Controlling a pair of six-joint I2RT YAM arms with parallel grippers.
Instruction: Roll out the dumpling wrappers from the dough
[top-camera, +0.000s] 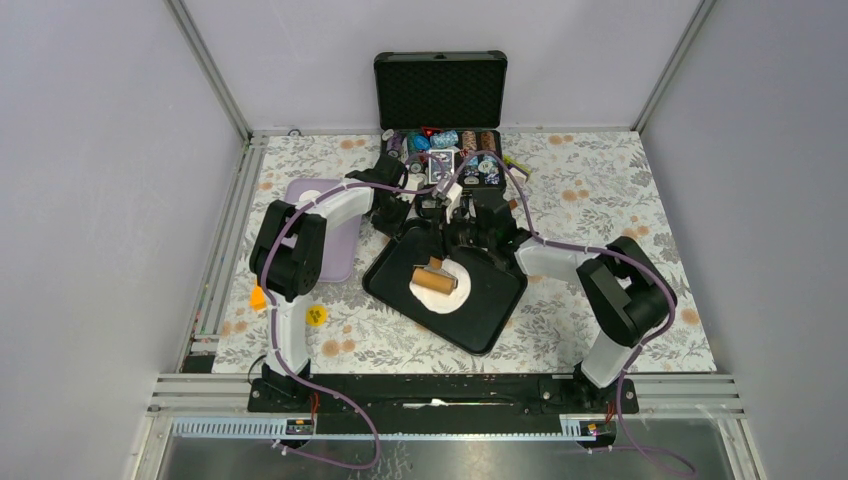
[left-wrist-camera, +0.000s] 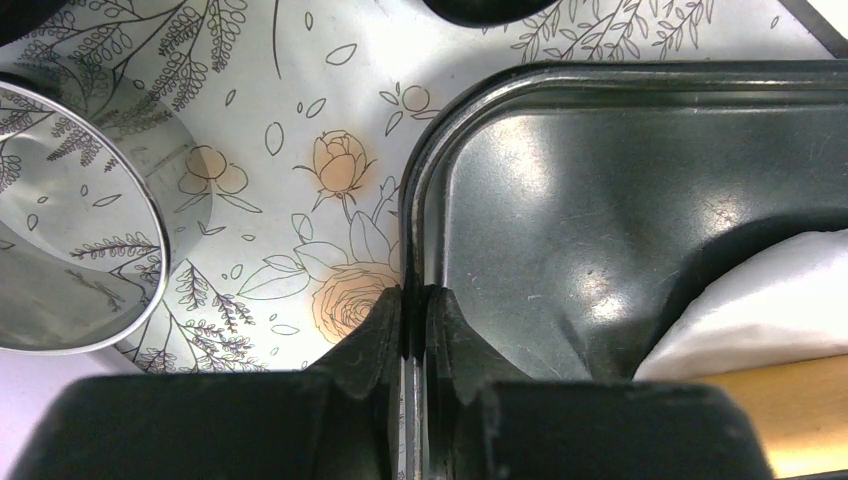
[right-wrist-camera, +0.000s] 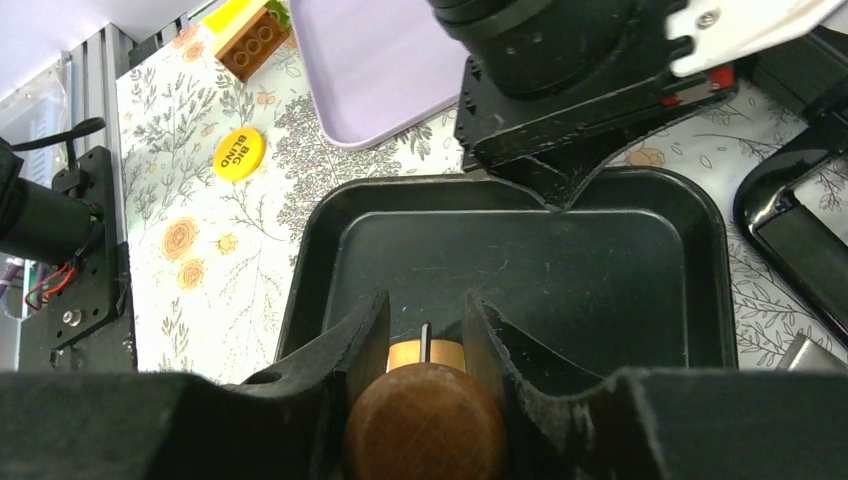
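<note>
Robotics lab test cell, dressed up as a kitchen. Bare pale wall panels (top-camera: 100, 150) set in aluminium framing (top-camera: 210, 70) box in one table. A left arm (top-camera: 290, 255) and a right arm (top-camera: 625, 295) are bolted to a black rail (top-camera: 440, 392) at its near edge, with purple cables (top-camera: 345, 440) trailing below. A floral cloth (top-camera: 600, 190) covers the tabletop (the only homely touch). On it sit props: the dough (top-camera: 440, 303) and a rolling pin (top-camera: 435, 280) on a black tray (top-camera: 490, 300), and an open case (top-camera: 440, 90) of poker chips.

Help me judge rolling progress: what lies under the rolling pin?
Flat white dough lies under the rolling pin, on the black tray. The dough's middle is hidden beneath the pin.
</note>
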